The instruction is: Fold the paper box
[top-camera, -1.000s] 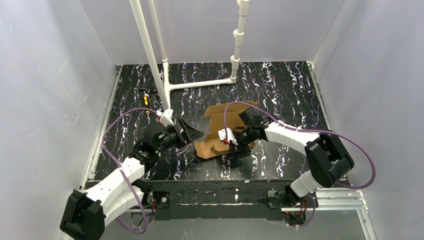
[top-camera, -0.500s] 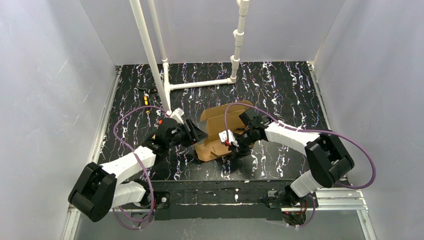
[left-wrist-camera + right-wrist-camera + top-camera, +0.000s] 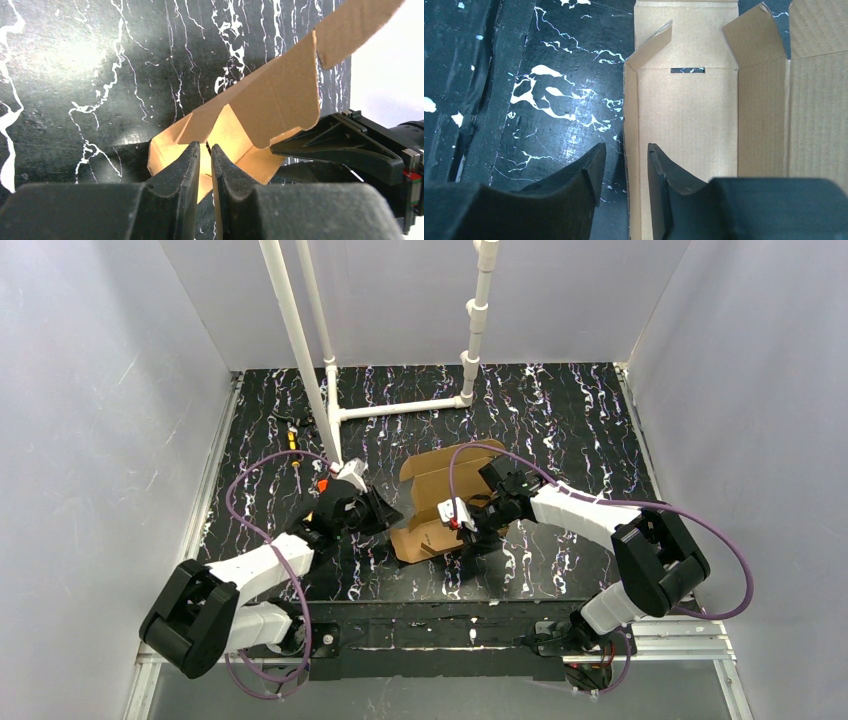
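Observation:
The paper box is a brown cardboard die-cut, partly raised, lying mid-table between both arms. My left gripper is at its left end. In the left wrist view its jaws stand nearly together, closing beside a flap at the box corner. My right gripper hangs over the box's near side. In the right wrist view it is open, its fingers straddling an upright side wall of the box without touching it. A right finger shows beyond the flap.
A white pipe frame stands at the back left, with a post close behind the left gripper. Small yellow bits lie at the far left. Grey walls enclose the black marbled table. Purple cables loop off both arms.
The left arm swung in to the box's left end and its jaws closed down. The right gripper opened from its earlier shut hold on the side wall. The box's left flap rose slightly.

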